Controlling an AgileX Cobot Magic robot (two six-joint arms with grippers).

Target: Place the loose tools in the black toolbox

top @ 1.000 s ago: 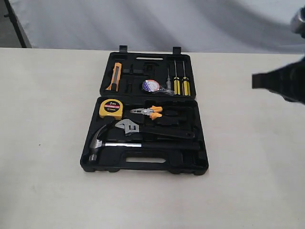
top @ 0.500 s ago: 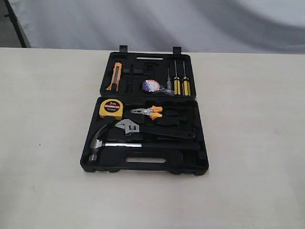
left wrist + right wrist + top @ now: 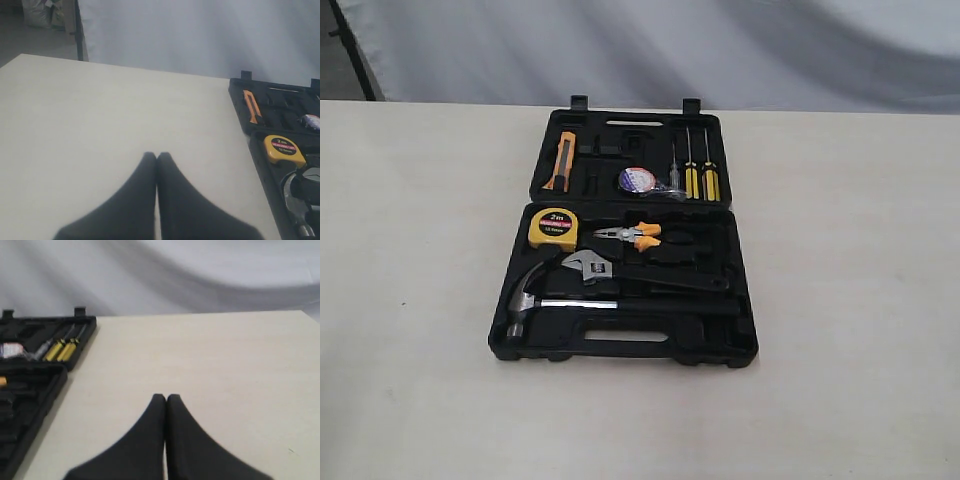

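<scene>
The black toolbox lies open on the table in the exterior view. In its near half rest the claw hammer and the adjustable wrench. The small tape roll sits in the far half. Neither gripper shows in the exterior view. My left gripper is shut and empty above bare table, left of the toolbox. My right gripper is shut and empty above the table, right of the toolbox.
A yellow tape measure and orange-handled pliers sit in the near half. An orange utility knife and yellow-handled screwdrivers lie in the far half. A grey cloth backdrop hangs behind the table's far edge.
One second ago the right arm showed at the right edge of the exterior view; it has since left that view. The toolbox and tools have not moved.
</scene>
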